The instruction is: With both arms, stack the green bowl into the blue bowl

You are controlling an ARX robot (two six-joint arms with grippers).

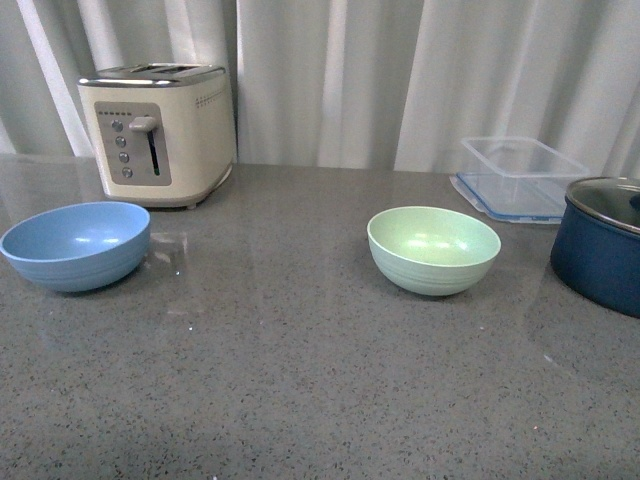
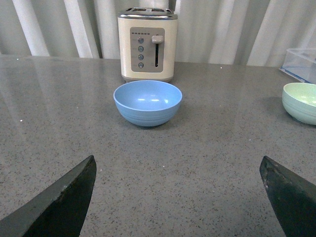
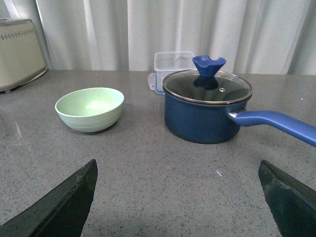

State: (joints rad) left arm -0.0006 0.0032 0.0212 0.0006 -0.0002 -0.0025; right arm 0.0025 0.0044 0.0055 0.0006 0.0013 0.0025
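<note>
The green bowl stands upright and empty on the grey counter, right of centre; it also shows in the right wrist view and at the edge of the left wrist view. The blue bowl stands upright and empty at the left, in front of the toaster; the left wrist view shows it straight ahead. Neither arm shows in the front view. My left gripper is open and empty, well short of the blue bowl. My right gripper is open and empty, short of the green bowl and the pot.
A cream toaster stands at the back left. A dark navy pot with glass lid sits at the right edge, its handle sticking out sideways. A clear plastic container lies behind it. White curtains hang behind the counter.
</note>
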